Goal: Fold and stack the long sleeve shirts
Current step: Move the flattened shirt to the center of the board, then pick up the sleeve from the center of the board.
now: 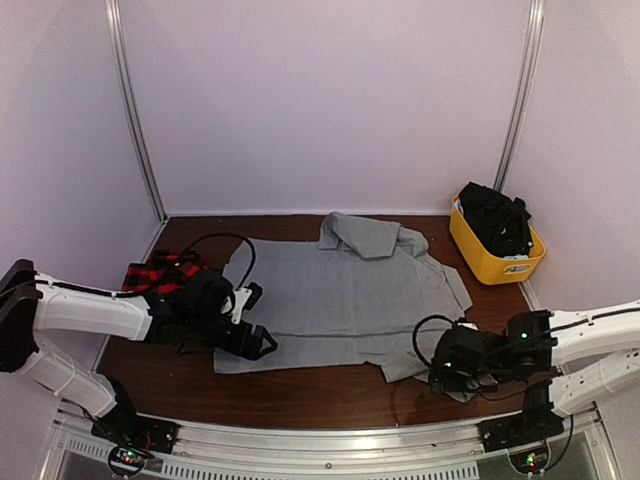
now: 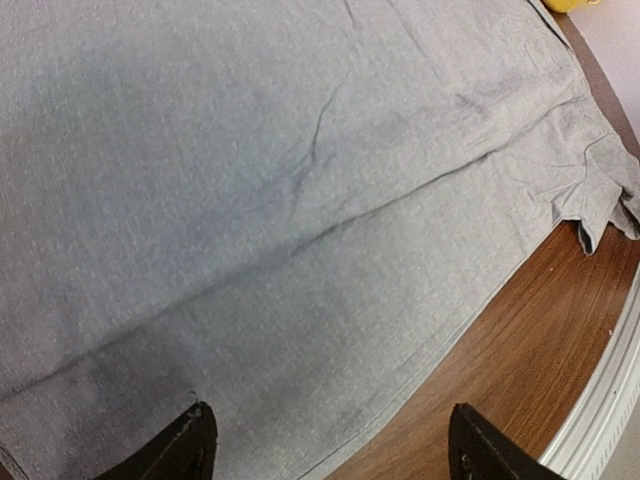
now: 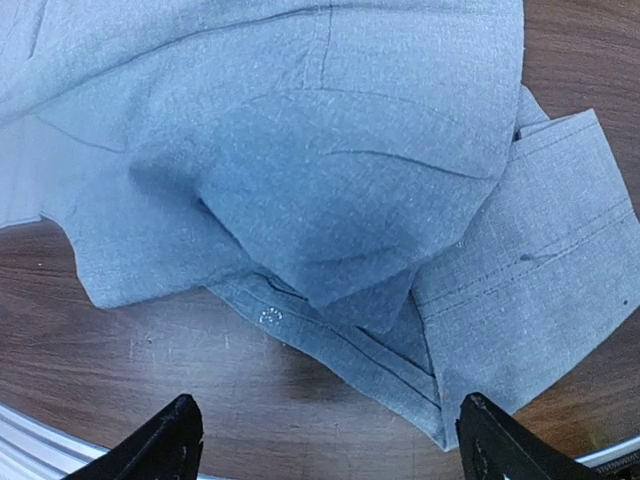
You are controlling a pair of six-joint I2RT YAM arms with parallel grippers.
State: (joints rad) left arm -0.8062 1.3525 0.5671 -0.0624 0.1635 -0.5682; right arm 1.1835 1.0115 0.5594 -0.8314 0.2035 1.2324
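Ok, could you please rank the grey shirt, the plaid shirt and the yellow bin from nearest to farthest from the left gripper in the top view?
From the left gripper:
1. grey shirt, its near-left corner right at the gripper.
2. plaid shirt, bunched on the left, behind the arm.
3. yellow bin, at the far right.

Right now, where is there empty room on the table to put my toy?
Free: the bare table strip at the near edge, between the grey shirt and the metal rail. Crowded: that shirt covers the middle, the plaid shirt and left gripper fill the left, the yellow bin the far right.
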